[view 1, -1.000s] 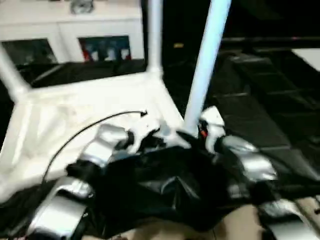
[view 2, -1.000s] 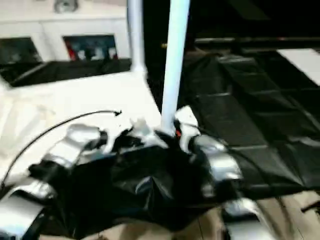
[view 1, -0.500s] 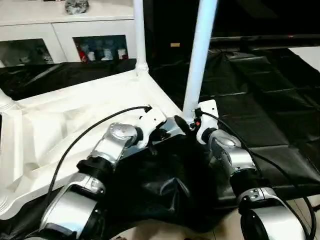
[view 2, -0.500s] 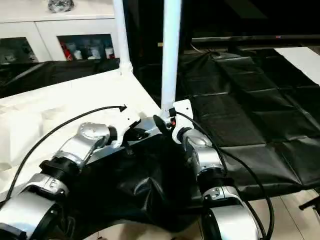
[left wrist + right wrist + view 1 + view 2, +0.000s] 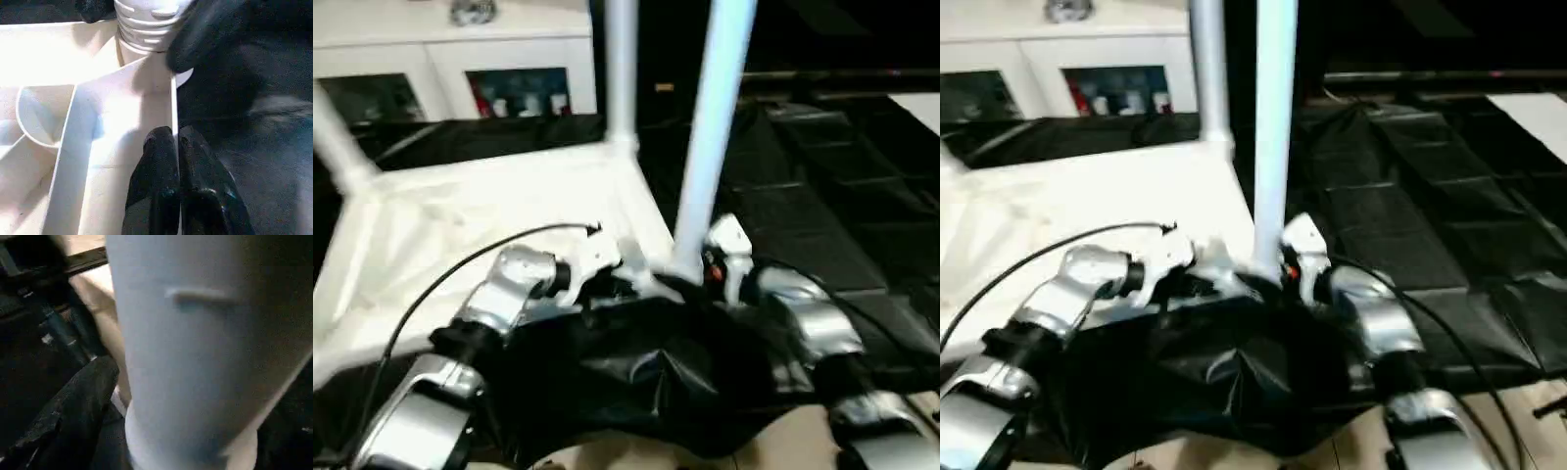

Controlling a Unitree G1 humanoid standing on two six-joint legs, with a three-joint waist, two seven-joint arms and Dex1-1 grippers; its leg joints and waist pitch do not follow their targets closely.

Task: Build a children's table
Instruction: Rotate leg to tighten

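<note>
The children's table lies upside down: a white ribbed tabletop (image 5: 460,225) with white tube legs standing up from its corner sockets. One leg (image 5: 713,147) rises from the near right corner, another (image 5: 621,69) from the far corner, and a third (image 5: 335,137) at the left. My left gripper (image 5: 177,142) is at that near corner, shut on the tabletop's thin edge wall. My right gripper (image 5: 697,276) is at the base of the near leg (image 5: 195,357), open, with a black finger (image 5: 78,406) on one side and the other finger (image 5: 205,29) by the socket collar.
A white glass-door cabinet (image 5: 450,59) stands behind the tabletop. Black sheeting (image 5: 822,196) covers the floor to the right, and a crumpled fold (image 5: 646,372) lies between my forearms. A black cable (image 5: 460,269) arcs over my left forearm.
The head view has shifted and blurred. Both grippers stay at the near corner by the leg, and the tabletop and legs have visibly moved.
</note>
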